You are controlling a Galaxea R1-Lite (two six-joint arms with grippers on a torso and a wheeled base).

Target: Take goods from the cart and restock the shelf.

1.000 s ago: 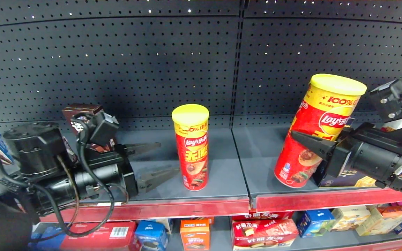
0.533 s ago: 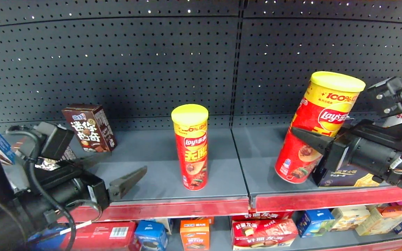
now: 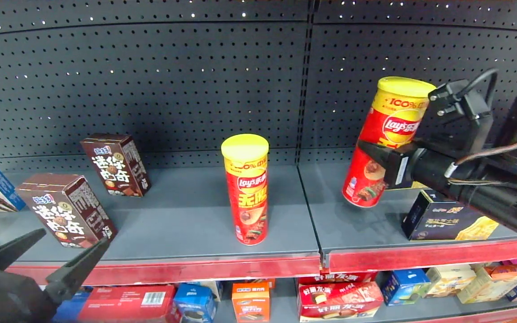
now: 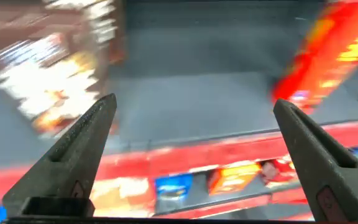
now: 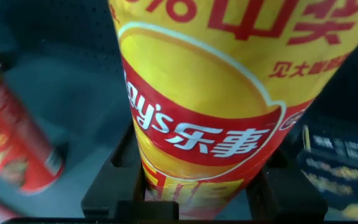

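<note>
Chips can (image 3: 388, 139) swings deeper over the shelf (image 3: 186, 215), pinched in my right gripper (image 3: 377, 154); left gripper (image 3: 71, 240), spread, has backed off, probably for more.

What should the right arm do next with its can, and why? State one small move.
Probably tip the held can upright and lower it: the right gripper holds it tilted above bare shelf, between the standing can and the dark box.

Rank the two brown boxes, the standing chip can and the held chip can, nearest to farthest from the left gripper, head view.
1. Front brown box, just beyond the left gripper.
2. Rear brown box, farther back, left side.
3. Standing chip can, in the middle.
4. Held chip can, in the right gripper.
</note>
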